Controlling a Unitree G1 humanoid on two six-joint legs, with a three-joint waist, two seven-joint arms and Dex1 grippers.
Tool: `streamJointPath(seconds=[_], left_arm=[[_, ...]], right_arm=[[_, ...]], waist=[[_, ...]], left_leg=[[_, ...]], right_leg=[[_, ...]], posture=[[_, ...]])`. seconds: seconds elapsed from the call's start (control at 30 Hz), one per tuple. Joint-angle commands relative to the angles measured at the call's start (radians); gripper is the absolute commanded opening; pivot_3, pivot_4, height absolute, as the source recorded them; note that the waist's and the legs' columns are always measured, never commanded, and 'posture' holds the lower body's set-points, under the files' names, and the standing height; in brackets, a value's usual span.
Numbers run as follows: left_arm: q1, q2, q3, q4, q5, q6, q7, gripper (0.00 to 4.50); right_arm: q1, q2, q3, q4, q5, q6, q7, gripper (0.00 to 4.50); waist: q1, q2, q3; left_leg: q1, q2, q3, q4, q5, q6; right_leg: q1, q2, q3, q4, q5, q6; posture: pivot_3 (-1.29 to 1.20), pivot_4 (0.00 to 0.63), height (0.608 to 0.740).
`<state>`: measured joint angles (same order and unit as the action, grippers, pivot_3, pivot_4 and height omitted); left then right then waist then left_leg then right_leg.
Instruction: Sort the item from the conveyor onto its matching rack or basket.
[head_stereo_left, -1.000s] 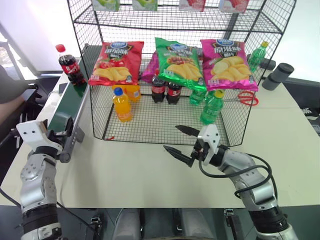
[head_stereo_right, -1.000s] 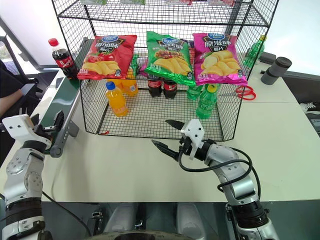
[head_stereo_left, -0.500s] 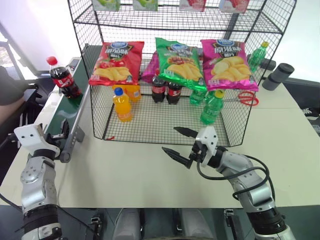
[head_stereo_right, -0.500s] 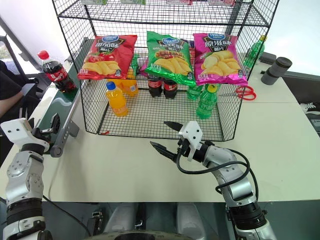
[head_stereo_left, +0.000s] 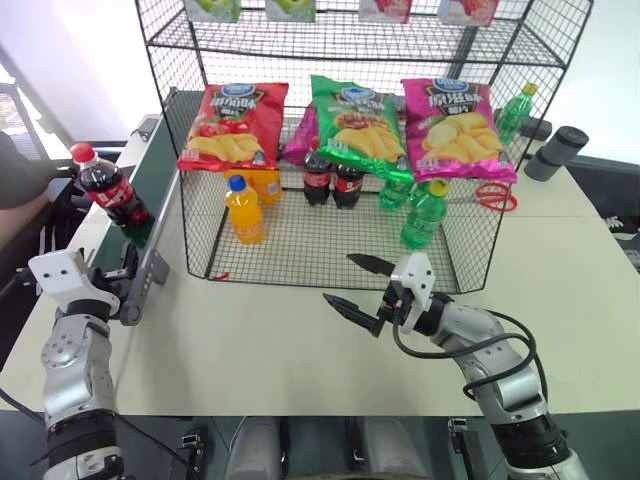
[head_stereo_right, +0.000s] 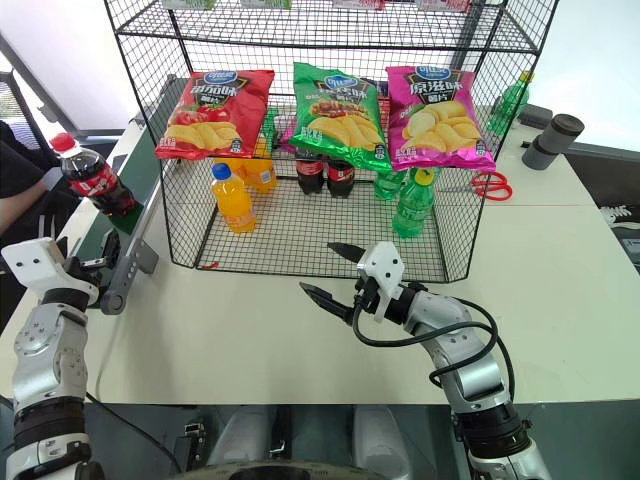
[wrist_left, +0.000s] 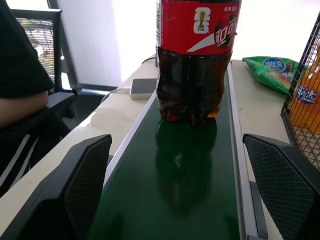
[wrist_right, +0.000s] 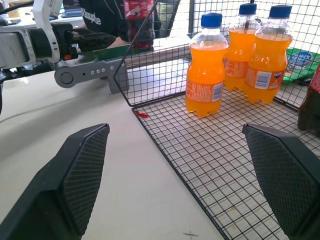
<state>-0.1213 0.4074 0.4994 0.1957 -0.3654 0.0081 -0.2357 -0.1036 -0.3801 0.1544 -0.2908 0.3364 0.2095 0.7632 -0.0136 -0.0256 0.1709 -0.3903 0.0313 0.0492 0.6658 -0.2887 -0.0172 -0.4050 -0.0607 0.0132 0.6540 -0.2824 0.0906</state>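
The cola bottle (head_stereo_left: 108, 190), with its red cap and red label, stands upright on the conveyor (head_stereo_left: 146, 215), a dark green belt running along the table's left side. My left gripper (head_stereo_left: 106, 278) waits open at the belt's near end, and the bottle (wrist_left: 197, 60) stands a short way ahead between its two fingers, touching neither. My right gripper (head_stereo_left: 340, 278) is open and holds nothing, just in front of the black wire rack (head_stereo_left: 480, 250). That rack is hung with red, green and pink crisp bags.
On the rack floor stand orange-juice bottles (wrist_right: 205, 65), two cola bottles (head_stereo_left: 331, 181) and green soda bottles (head_stereo_left: 424, 215). Red scissors (head_stereo_left: 491, 196) and a grey cylinder (head_stereo_left: 555, 152) lie to the right of the rack. A person (head_stereo_left: 20, 185) sits left of the conveyor.
The cola bottle has ridden down the belt toward my left gripper. Both arms have stayed where they were, with their fingers open.
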Motion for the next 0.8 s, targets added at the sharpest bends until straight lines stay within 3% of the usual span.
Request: streamJointPath(seconds=[0.03,0.53,0.7,0.8], left_arm=[[-0.003,0.006,0.015,-0.008,0.004,-0.032,0.004,4.5],[-0.008,0.011,0.027,0.015,0.005,-0.059,0.017,4.5],[0.0,0.022,0.03,-0.001,-0.005,-0.062,0.008,2.98],[0.011,0.053,0.049,-0.03,-0.024,-0.054,-0.021,2.98]], right_arm=[[-0.007,0.008,0.0,-0.018,0.006,-0.02,0.002,4.44],[0.002,0.009,0.017,-0.028,0.002,-0.017,0.0,4.44],[0.001,0.008,0.018,-0.029,0.002,-0.015,0.0,4.5],[0.0,0.006,0.018,-0.03,0.002,-0.015,0.0,4.5]], waist=[[0.0,0.0,0.0],[0.0,0.0,0.0],[0.001,0.0,0.0],[0.001,0.0,0.0]], left_leg=[[0.0,0.0,0.0,0.0,0.0,0.0],[0.0,0.0,0.0,0.0,0.0,0.0],[0.0,0.0,0.0,0.0,0.0,0.0],[0.0,0.0,0.0,0.0,0.0,0.0]], right_leg=[[0.0,0.0,0.0,0.0,0.0,0.0],[0.0,0.0,0.0,0.0,0.0,0.0],[0.0,-0.001,0.0,0.0,0.0,0.0],[0.0,-0.001,0.0,0.0,0.0,0.0]], posture=[[0.0,0.15,0.74],[0.0,0.15,0.74],[0.0,0.15,0.74],[0.0,0.15,0.74]])
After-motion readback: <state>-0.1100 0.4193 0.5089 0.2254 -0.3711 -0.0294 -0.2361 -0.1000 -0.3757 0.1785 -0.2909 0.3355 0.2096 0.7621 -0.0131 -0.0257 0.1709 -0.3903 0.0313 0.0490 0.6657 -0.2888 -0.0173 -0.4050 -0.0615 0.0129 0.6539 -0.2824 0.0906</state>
